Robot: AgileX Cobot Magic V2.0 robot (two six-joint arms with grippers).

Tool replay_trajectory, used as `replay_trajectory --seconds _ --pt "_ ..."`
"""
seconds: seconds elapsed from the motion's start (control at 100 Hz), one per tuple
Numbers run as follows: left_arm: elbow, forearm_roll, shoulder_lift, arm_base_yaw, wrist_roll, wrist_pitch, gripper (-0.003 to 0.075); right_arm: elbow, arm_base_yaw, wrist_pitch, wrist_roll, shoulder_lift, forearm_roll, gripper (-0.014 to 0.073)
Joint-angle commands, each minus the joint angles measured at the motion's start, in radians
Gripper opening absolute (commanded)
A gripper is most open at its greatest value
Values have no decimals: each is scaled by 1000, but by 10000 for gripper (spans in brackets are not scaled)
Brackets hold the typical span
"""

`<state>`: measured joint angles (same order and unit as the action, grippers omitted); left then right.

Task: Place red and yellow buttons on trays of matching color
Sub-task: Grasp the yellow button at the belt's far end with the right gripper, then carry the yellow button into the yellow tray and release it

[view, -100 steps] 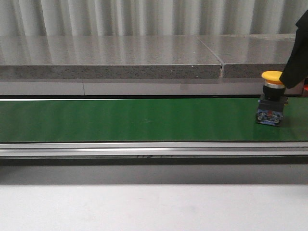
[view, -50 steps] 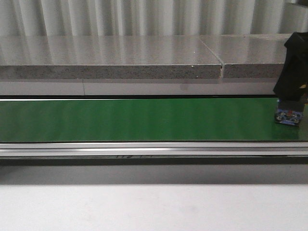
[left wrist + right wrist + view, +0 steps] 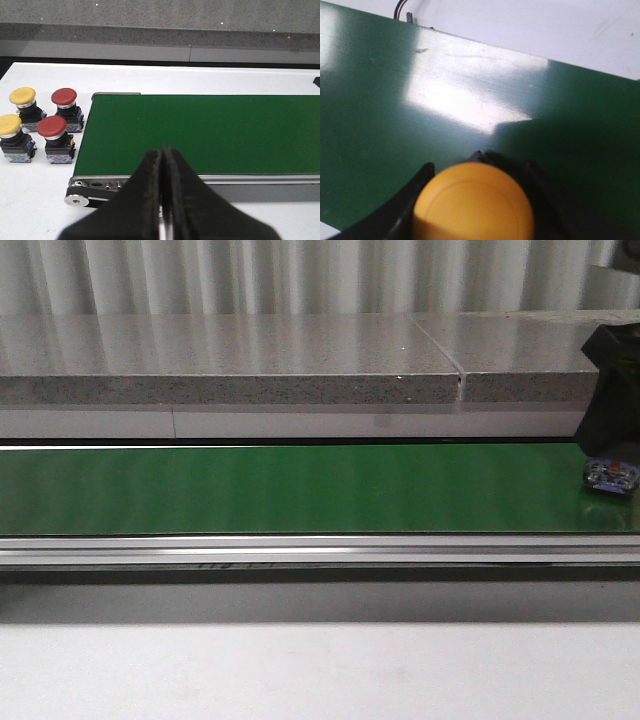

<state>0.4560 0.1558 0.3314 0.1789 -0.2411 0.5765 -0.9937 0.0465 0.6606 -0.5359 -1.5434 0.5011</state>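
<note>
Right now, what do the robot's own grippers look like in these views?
Both are matte black. The left gripper has two long fingers tapering to narrow tips, with brownish scuffing along the inner edges. The right gripper shows as a blocky black shape at the front view's edge, and as curved black prongs in its wrist view. No cables or markings are visible.

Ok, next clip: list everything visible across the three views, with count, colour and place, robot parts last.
conveyor belt: one, green, running across the front view between metal rails.
stone ledge: one, grey speckled, behind the belt.
table: one, white, under the belt's end.
yellow buttons: two, on the table beside the belt's end, farthest from it.
red buttons: two, on the table between the yellow buttons and the belt.
yellow button: one, just above the belt at the far right, between the right gripper's fingers.
left gripper: black, fingers together, above the belt's near rail.
right gripper: black, around the yellow button.
</note>
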Motion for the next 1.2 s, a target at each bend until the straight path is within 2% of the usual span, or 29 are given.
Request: replay_trajectory --seconds 0.0,0.11,0.25,0.48,0.65,0.77,1.19 --pt "25 4 9 8 -1 -70 -20 -24 2 -9 22 66 9 99" --pt "25 4 9 8 -1 -70 -20 -24 26 -7 87 112 -35 99" --pt "25 4 9 8 -1 -70 -20 -24 114 10 184 172 -110 99" --pt "25 4 9 8 -1 -70 -20 -24 338 65 287 224 -161 99" --pt "25 4 9 8 -1 -70 -20 -26 518 41 316 228 -161 99" --pt "25 4 9 8 -1 -70 -20 -26 605 16 359 226 -161 99" --pt "25 4 9 8 -1 -70 -20 -26 684 -151 367 224 -166 99"
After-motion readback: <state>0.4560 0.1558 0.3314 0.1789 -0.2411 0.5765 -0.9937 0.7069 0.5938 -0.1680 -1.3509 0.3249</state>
